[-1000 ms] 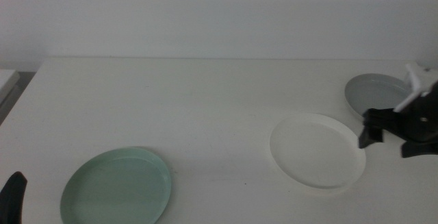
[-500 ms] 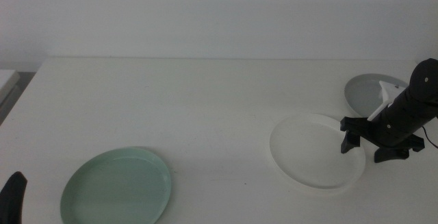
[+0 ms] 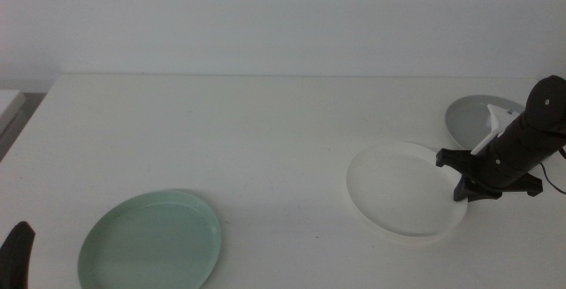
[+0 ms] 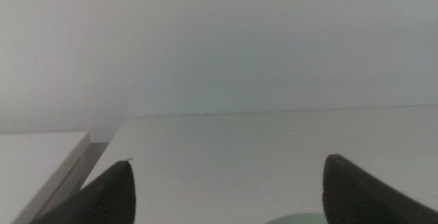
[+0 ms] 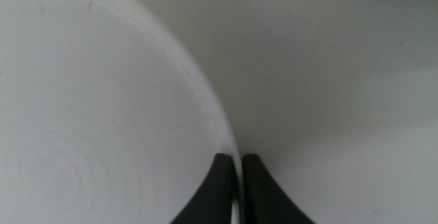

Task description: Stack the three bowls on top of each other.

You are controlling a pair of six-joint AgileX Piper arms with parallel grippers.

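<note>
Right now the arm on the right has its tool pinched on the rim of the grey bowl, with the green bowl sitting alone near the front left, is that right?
Not quite. The right tool is pinched on the rim of the white bowl, as the right wrist view shows. The grey bowl sits untouched behind it. The green bowl is alone near the front left.

The white table (image 3: 230, 139) carries three shallow bowls, the grey one close to its far edge: a mint green bowl (image 3: 150, 240) near the front left, a white bowl (image 3: 402, 190) toward the right, and a grey bowl (image 3: 467, 117) (partly hidden) just beyond it.
</note>
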